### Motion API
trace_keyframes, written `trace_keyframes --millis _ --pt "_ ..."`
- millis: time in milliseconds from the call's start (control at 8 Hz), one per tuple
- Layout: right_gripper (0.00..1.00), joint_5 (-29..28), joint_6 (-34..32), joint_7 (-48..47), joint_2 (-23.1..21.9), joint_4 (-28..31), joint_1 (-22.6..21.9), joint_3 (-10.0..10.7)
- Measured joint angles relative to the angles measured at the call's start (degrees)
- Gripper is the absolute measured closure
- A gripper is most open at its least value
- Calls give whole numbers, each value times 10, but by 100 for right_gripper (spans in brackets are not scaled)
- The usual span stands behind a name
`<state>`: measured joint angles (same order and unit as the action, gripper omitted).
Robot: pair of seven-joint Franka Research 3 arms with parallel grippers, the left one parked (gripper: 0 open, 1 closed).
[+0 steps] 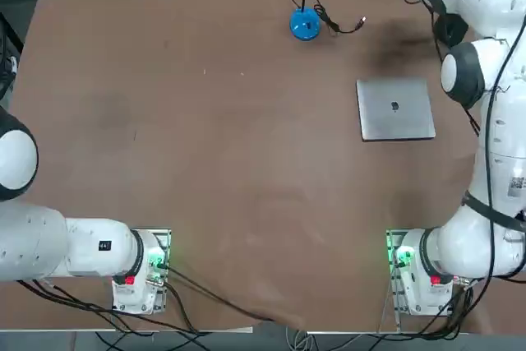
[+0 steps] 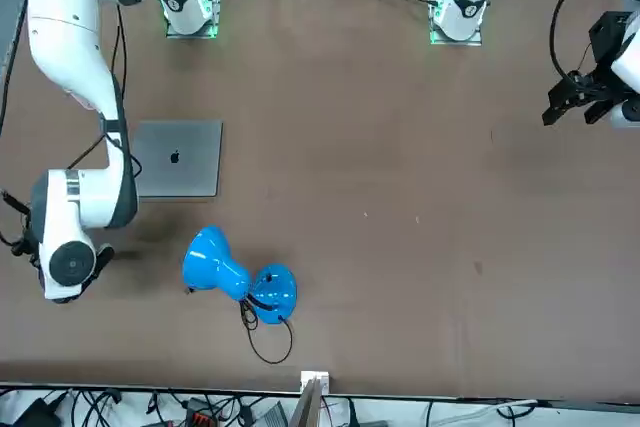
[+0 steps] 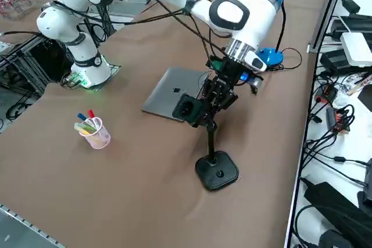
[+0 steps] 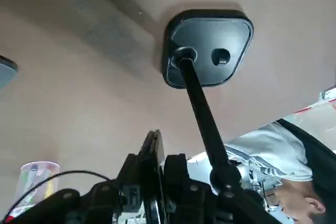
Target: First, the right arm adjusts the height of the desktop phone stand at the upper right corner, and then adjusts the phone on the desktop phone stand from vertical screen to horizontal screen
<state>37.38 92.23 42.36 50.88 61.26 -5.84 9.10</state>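
Though crowded: one phone (image 3: 187, 108), one stand (image 3: 216, 169), one gripper (image 3: 216, 98).

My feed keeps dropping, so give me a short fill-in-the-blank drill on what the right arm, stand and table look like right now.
1. The right end effector is opening at the top of the desktop phone stand, on the ____.
2. The stand's base is a rounded ____.
3. The flat silver slab carries a dark ____.
4. The clear cup holds coloured ____.

Missing words: phone; square; logo; pens

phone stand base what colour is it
Black phone stand base, clearest in the right wrist view.
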Motion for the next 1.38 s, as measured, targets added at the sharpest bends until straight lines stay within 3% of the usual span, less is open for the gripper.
trace_keyframes --millis 500,1375 --pt "78 -40 -2 1 -11 -4 11 2" --pt "78 -46 -2 2 -17 -13 13 2"
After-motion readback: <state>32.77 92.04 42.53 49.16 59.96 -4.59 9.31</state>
